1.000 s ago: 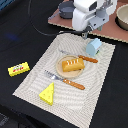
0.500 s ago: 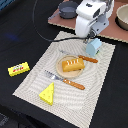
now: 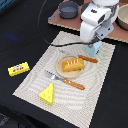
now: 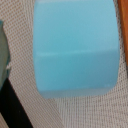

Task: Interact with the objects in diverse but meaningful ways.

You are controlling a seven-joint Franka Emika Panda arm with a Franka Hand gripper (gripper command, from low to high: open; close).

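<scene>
Pale blue milk carton (image 4: 76, 46) near placemat (image 3: 35, 80) edge, gripper (image 3: 94, 44) over it (jaws probably open)

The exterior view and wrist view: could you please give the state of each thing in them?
Carton: upright on the placemat, under the gripper.
Gripper: over the carton; open.
Bread: on the plate.
Cheese: flat on placemat.
Yellow box: flat, off placemat.
Fork: flat on placemat.
</scene>
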